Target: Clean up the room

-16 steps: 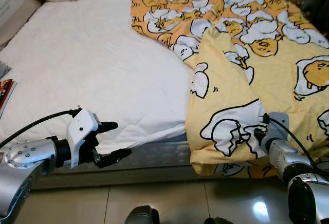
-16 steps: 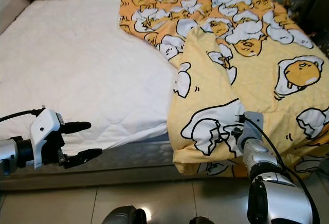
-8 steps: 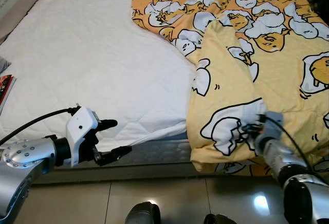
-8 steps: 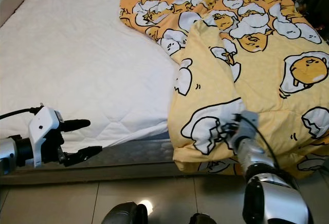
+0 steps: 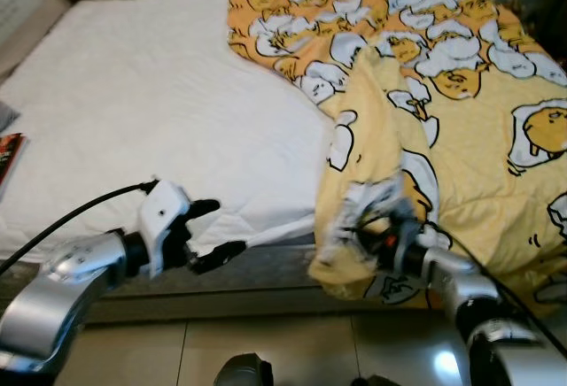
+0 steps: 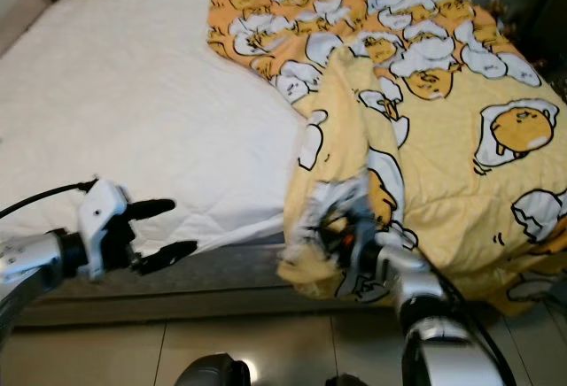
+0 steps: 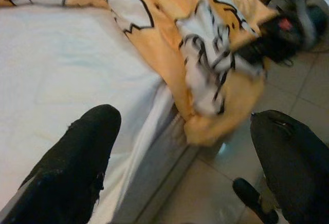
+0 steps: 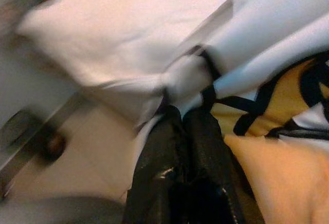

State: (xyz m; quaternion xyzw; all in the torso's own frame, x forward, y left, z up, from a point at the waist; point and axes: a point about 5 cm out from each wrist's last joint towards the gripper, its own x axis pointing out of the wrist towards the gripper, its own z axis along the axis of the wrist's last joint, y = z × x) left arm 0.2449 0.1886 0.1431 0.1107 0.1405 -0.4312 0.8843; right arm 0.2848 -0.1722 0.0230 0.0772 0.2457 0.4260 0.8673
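Two outstretched arms: left gripper (image 5: 211,229) jaws apart, right gripper (image 5: 376,237) jaws clamped on yellow blanket (image 5: 461,129).

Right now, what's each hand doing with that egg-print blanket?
Right gripper shut on blanket corner at the bed edge. Left gripper open, beside the white mattress. Nothing in the way.

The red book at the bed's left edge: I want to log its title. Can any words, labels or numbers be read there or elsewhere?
No text can be read.
Red book: cover print too small and blurred.
Yellow quilt: cartoon egg pictures, no words.
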